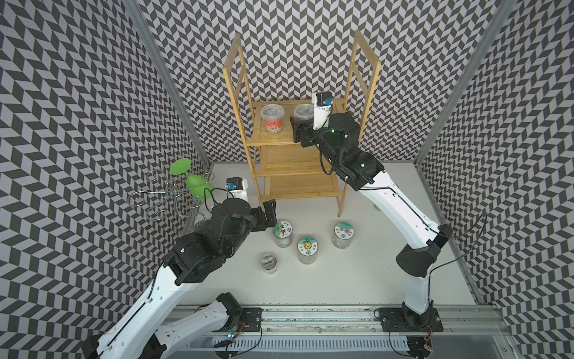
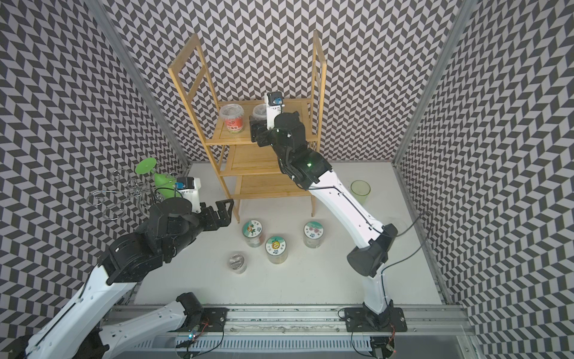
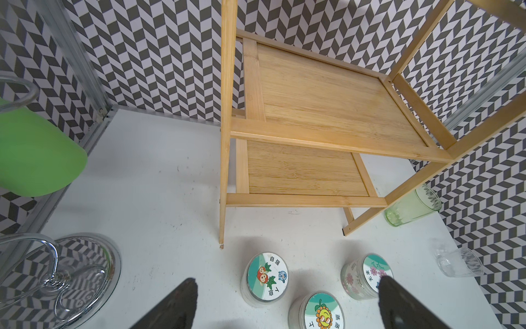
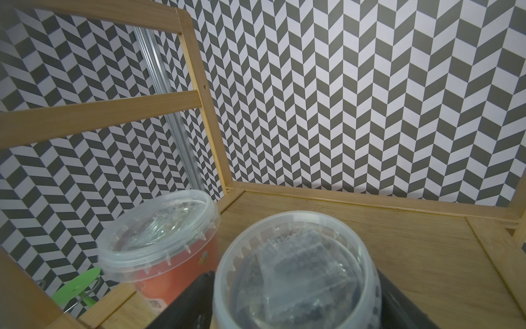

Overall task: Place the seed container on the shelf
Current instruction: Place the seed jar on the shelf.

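- A white tabletop (image 1: 357, 279) is seen from above, walled in black-and-white chevron pattern. A tall bamboo shelf (image 1: 270, 142) stands at its 12 o'clock.
- The seed container (image 1: 302, 112), a clear lidded tub of dark seeds, stands upright on the shelf's top board, toward the front edge.
- A red-labelled tub (image 2: 231, 116) (also clear-lidded) stands on the same board. In both top views it is just beside the seed container, at its 9 o'clock.
- The right end effector (image 4: 294, 284) reaches in from about 4 o'clock, with a black finger (image 4: 193, 299) on each side of the seed container. In the right wrist view both sit right against its wall, and I cannot tell whether they press on it or stand just clear.
- The left end effector (image 3: 287, 280) hovers over the tabletop near the shelf's front leg, at the shelf's 7 o'clock. Its jaws are spread wide apart.
- Three cartoon-lidded jars (image 1: 307, 245) stand upright on the tabletop at the shelf's 6 o'clock, and a small clear jar (image 1: 268, 261) stands at their 8 o'clock.
- A chrome wire stand (image 1: 164, 195) at the tabletop's 9 o'clock holds a green goblet (image 1: 189, 178) upside down.
- A green tumbler (image 2: 360, 189) stands at the shelf's 3 o'clock, with a clear glass (image 3: 458, 262) near it.
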Robot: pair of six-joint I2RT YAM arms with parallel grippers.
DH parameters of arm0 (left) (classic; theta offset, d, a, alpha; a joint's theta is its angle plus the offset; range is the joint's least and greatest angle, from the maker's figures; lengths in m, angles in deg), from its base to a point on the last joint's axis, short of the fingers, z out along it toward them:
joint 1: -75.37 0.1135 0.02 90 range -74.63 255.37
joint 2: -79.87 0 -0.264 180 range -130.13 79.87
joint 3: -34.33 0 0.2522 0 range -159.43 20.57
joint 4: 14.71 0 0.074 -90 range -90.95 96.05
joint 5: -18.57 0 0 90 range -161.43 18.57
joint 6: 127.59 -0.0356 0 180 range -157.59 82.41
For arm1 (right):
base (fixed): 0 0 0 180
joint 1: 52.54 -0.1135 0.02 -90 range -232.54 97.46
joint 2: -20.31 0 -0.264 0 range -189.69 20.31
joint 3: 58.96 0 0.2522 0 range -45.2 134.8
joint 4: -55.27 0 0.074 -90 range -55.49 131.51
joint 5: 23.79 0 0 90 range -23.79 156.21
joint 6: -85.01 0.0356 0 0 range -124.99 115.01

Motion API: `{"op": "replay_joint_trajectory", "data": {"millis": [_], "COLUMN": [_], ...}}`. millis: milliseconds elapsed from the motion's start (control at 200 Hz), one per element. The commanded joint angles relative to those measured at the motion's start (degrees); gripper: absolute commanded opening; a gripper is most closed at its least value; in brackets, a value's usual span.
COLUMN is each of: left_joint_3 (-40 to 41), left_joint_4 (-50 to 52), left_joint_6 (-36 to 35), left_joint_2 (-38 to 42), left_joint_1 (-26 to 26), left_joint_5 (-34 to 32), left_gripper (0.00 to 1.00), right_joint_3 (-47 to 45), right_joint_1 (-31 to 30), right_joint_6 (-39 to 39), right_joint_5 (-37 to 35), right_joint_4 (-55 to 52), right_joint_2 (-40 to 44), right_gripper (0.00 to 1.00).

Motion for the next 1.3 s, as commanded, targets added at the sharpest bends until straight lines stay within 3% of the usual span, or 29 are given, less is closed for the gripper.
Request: {"op": "replay_joint_trajectory", "data": {"millis": [0,546,1297], "left_joint_3": [-0.31,-0.33,0.28], "left_joint_4": [-0.82,-1.24,-1.12], "left_joint_6": [-1.06,-1.53,-1.14], "left_joint_2": [-0.03,-0.27,0.29], "left_joint_1": [0.48,0.59,0.75], "left_joint_5": [0.61,1.36,1.11], "left_gripper": [0.99,1.0,1.0], "right_joint_3": [-1.73,-5.7,-1.21], "right_joint_1": [0.21,-0.19,-1.32], "right_joint_6": [1.2,1.18,0.9], "right_joint_5": [-0.21,2.21,7.34], "right_joint_4": [-2.69,-2.27,-2.13], "right_joint_2": [1.02,3.86,0.57], "right_gripper": [0.85,0.88,0.88]}}
